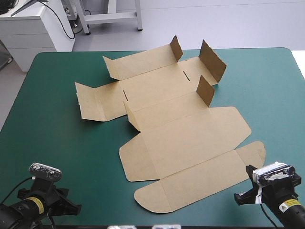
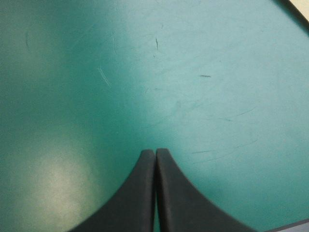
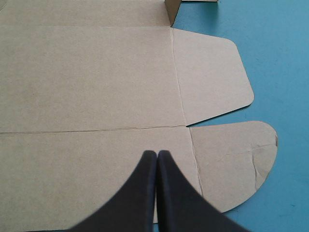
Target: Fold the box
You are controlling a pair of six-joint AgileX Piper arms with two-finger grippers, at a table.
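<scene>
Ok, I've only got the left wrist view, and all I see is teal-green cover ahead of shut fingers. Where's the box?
Observer: The box lies opened out as a brown sheet in the middle of the table, to the right of the left gripper and farther up the table.
Operator: Are any walls raised?
Observer: Partly. The end flaps on the far half stand up, while the near half lies flat.
Operator: And the other arm?
Observer: The right gripper is shut and holds nothing. It sits over the box's near right end, beside the rounded flap.
</scene>
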